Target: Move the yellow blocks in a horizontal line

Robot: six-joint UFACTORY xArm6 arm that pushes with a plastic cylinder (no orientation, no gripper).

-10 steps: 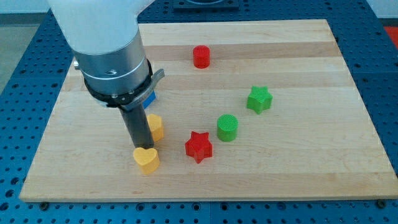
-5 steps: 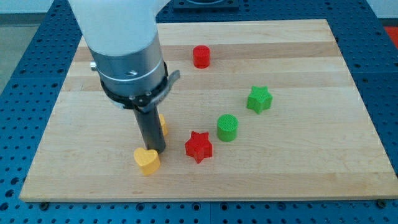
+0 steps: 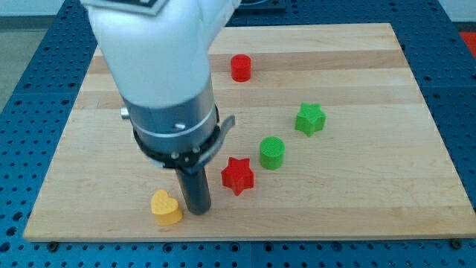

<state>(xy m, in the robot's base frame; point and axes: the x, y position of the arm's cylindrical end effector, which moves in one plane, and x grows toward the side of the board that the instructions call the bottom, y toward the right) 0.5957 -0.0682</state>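
Five blocks are seen on the wooden board [image 3: 416, 149], which is laid on a blue perforated table [image 3: 22, 89]. One yellow heart-shaped block [image 3: 165, 208] is found near the view's bottom edge of the board, left of centre. Any second yellow block cannot be made out; the space behind the arm is hidden by the arm's body. My tip [image 3: 197, 211] is placed just to the view's right of the yellow heart, very close to it, though contact cannot be confirmed. No jaws are carried by the arm: only a straight dark rod is fitted, and nothing is held by it.

A red star-shaped block [image 3: 237, 176] is located to the view's right of the rod, near it but apart. A green cylinder [image 3: 272, 152] is set just up and to the right of the red star, without touching it. A green star-shaped block [image 3: 310, 118] is placed further toward the view's upper right. A red cylinder [image 3: 240, 68] is seen near the view's top of the board, well apart from the others. Much of the board's left-centre area is covered by the large white and grey arm housing [image 3: 160, 82].
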